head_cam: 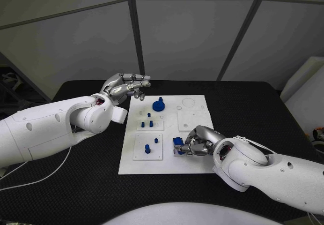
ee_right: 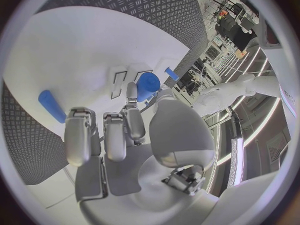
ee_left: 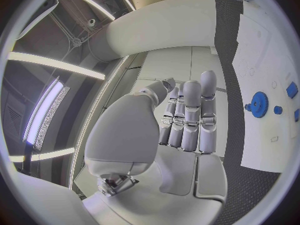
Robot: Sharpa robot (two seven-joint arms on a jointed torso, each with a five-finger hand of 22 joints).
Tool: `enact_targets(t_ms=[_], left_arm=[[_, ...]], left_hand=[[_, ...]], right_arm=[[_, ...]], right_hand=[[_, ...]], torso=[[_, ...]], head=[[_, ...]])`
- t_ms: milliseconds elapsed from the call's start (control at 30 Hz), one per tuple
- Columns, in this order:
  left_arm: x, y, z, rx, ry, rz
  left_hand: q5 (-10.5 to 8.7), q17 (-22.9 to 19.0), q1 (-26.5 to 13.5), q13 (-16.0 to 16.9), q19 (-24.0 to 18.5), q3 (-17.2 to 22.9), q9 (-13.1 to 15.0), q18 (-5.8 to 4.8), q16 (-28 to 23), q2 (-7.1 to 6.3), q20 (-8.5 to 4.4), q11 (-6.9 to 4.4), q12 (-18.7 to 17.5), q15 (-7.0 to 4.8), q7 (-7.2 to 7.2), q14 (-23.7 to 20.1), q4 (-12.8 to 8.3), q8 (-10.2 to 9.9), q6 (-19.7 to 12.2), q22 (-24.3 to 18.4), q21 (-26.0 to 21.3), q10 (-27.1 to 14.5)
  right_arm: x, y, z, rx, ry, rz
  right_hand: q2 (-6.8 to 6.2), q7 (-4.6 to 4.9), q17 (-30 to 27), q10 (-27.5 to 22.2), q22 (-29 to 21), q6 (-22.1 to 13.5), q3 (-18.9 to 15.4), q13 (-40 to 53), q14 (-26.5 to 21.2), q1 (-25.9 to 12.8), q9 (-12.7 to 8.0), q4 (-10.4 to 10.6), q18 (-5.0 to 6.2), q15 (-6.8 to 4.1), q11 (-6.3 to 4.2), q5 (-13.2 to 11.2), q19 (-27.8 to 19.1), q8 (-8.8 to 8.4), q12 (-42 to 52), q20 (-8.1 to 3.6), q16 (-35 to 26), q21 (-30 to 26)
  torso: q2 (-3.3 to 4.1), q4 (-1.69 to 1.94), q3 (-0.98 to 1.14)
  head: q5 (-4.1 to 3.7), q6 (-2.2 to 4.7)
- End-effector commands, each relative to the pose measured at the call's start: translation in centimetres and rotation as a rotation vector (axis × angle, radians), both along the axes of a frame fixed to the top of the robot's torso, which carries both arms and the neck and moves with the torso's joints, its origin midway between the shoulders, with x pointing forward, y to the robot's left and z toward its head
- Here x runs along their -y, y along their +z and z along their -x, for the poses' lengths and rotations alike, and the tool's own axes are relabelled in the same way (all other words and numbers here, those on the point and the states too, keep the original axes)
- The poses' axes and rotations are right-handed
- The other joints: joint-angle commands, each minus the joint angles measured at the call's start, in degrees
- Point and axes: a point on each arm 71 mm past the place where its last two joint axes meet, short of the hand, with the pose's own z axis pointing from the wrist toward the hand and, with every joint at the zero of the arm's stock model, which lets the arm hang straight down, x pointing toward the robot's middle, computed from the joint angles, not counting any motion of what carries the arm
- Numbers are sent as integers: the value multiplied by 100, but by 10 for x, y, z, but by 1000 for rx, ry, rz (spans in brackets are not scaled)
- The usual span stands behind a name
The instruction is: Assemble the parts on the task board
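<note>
With your right hand pinching the blue part just right of and below the task board's middle, lower it squarely; your left hand hovers empty, fingers loosely extended, at ten o'clock.

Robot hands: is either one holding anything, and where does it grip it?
The right robot hand pinches a small blue part by its end, between thumb and a finger, over the task board. The left robot hand holds nothing.
</note>
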Motion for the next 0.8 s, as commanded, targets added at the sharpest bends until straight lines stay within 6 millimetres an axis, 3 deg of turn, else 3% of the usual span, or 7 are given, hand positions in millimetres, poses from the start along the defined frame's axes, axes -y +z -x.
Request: enact_targets(t_ms=[33,167,433,500,567,667,800], left_arm=[[1,1,0,3,-8,6],[0,1,0,4,-6,5],[0,1,0,4,-5,5],[0,1,0,4,-5,4],[0,1,0,4,-5,4],[0,1,0,4,-5,4],[0,1,0,4,-5,4]], left_hand=[[-27,-6,-17,0,-5,-31,-5,-96,-13,16,33,-3,32,-6,10,-36,-4,24,-31,-8,-25,-40],[-27,-6,-17,0,-5,-31,-5,-96,-13,16,33,-3,32,-6,10,-36,-4,24,-31,-8,-25,-40],[-27,-6,-17,0,-5,-31,-5,-96,-13,16,33,-3,32,-6,10,-36,-4,24,-31,-8,-25,-40],[-27,-6,-17,0,-5,-31,-5,-96,-13,16,33,-3,32,-6,10,-36,-4,24,-31,-8,-25,-40],[-27,-6,-17,0,-5,-31,-5,-96,-13,16,33,-3,32,-6,10,-36,-4,24,-31,-8,-25,-40],[-27,-6,-17,0,-5,-31,-5,-96,-13,16,33,-3,32,-6,10,-36,-4,24,-31,-8,-25,-40],[-27,-6,-17,0,-5,-31,-5,-96,-13,16,33,-3,32,-6,10,-36,-4,24,-31,-8,-25,-40]], right_arm=[[-2,2,0,10,10,-8],[-2,3,0,22,13,-15],[0,4,1,36,23,-6],[0,5,2,37,26,-4],[1,5,2,37,30,-1],[1,5,3,39,35,0],[2,5,2,42,33,6]], right_hand=[[-45,24,1008,-29,835,-41,-66,5,494,-280,41,9,-11,-44,23,-455,15,-18,-58,-16,-20,-38],[-131,35,1019,-36,831,-62,-41,2,496,-601,94,15,-10,-34,31,-849,11,-21,-82,-7,-17,-45],[-234,40,1021,-39,828,-75,52,4,497,-709,137,9,-8,-29,34,-934,7,-24,-96,-1,-18,-51],[-239,38,1022,-34,830,-75,118,13,497,-652,155,5,-8,-29,33,-864,8,-23,-93,0,-18,-50],[-96,30,1029,-23,834,-78,256,31,499,-386,185,-30,-9,-35,27,-556,12,-25,-84,-3,-16,-48],[-34,19,1035,-10,841,-85,332,55,500,59,228,-82,-10,-44,14,-270,17,-33,-77,-14,-15,-46],[80,-3,1049,21,856,-71,438,103,503,510,263,-170,-14,-61,-7,-205,30,-33,-40,-25,-10,-35]], torso=[[1,3,3],[1,-3,3],[2,-6,3],[1,-3,3],[2,1,5],[1,5,5],[1,2,0]], head=[[-6,12],[-8,16],[-17,15],[-19,14],[-23,12],[-21,8],[-18,6]])
